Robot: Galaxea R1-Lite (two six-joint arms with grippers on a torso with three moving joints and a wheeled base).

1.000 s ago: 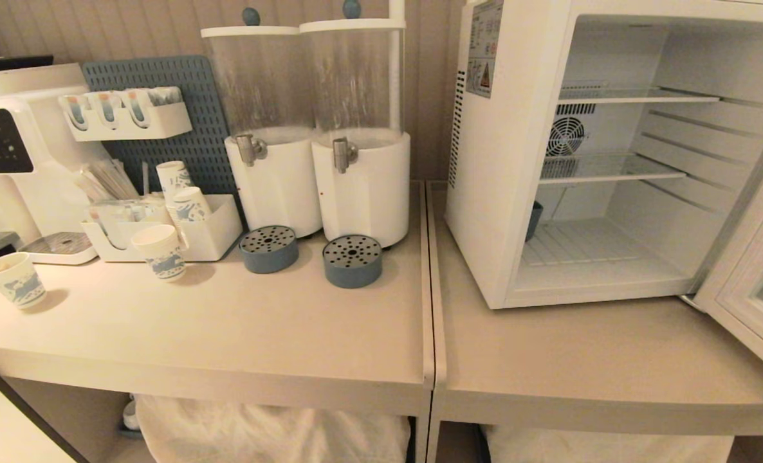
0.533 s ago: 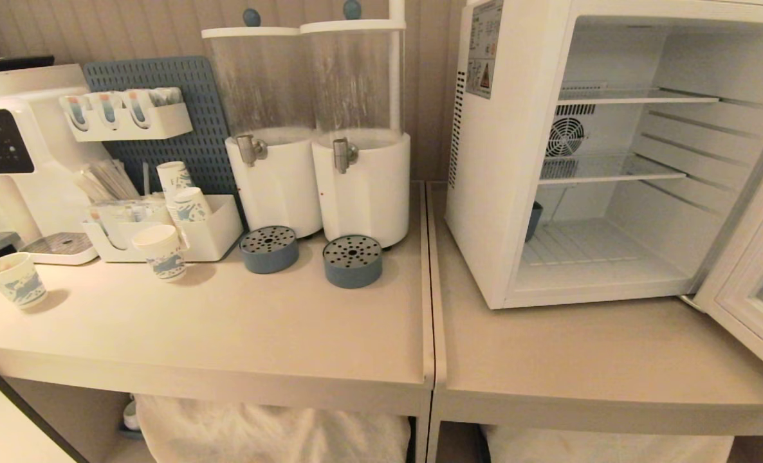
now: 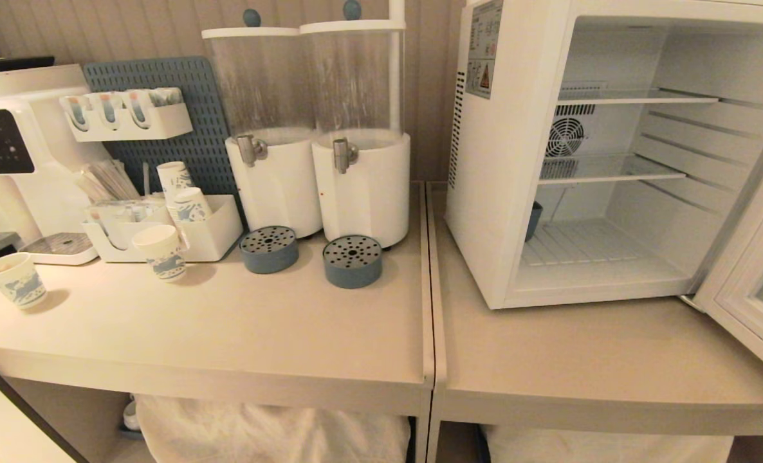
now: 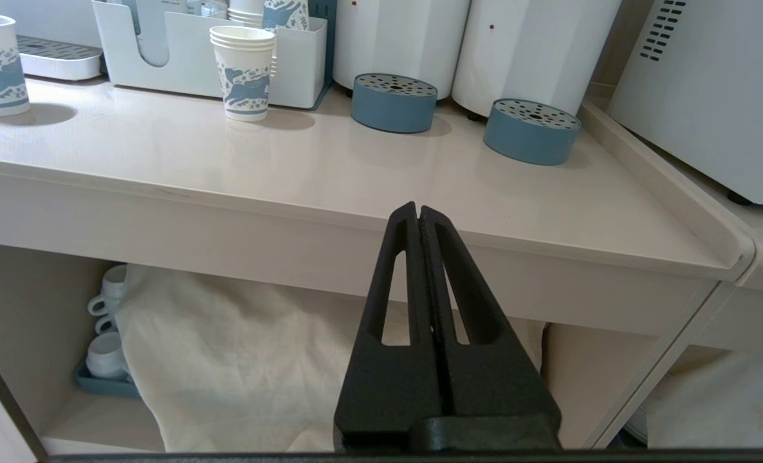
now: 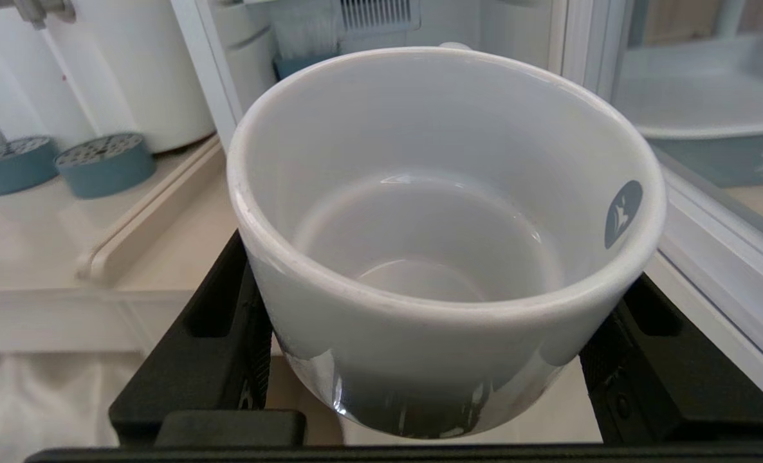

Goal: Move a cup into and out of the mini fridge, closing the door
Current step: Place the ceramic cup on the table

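Holding small white ceramic cup [image 5: 446, 244] between black right jaws, near open white mini fridge [image 3: 516, 161], glass door [image 3: 751, 283] swung wide. Left jaws pressed shut below beige counter [image 4: 291, 173].

Surface [image 3: 227, 334]: white boxy mini fridge [image 3: 504, 193] stood at the right, its glass-windowed door [image 3: 751, 283] swung open to the right. Left of the fridge stood two white cylindrical drink dispensers [image 3: 320, 180], a round blue drip tray [image 3: 352, 260] before each. Farther left, printed paper cups [image 3: 159, 251]. Small white ceramic cup [image 5: 446, 238] sat between the right pincer's [image 5: 446, 360] fingers, before the open fridge.
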